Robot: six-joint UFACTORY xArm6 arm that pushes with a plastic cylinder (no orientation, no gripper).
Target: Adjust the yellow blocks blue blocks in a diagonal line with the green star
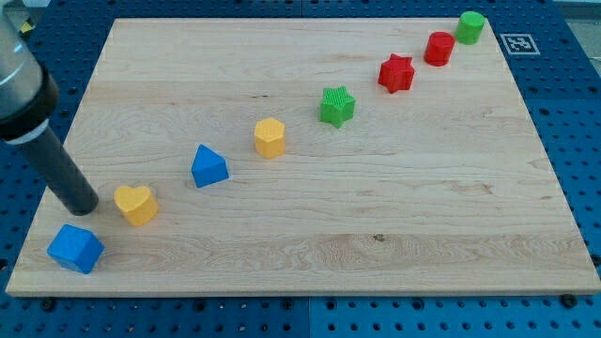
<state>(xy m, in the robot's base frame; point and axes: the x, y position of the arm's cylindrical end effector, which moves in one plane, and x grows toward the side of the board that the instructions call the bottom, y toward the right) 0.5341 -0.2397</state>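
The line looks nearly set — green star-shaped block (336,105), yellow hexagonal block (269,137), blue triangular block (208,166) and yellow heart-shaped block (136,204) run down toward the view's lower left, with the blue cube-like block (75,248) last. My tip (83,208), a bare rod holding nothing, sits left of the heart and just above the cube — touching neither, as far as I can tell. Any further move should be only a small nudge to the cube or heart.

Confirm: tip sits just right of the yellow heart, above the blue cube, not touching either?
Not quite. The camera view shows my tip just to the view's left of the yellow heart, not its right. The rest holds: it is above the blue cube and appears clear of both.
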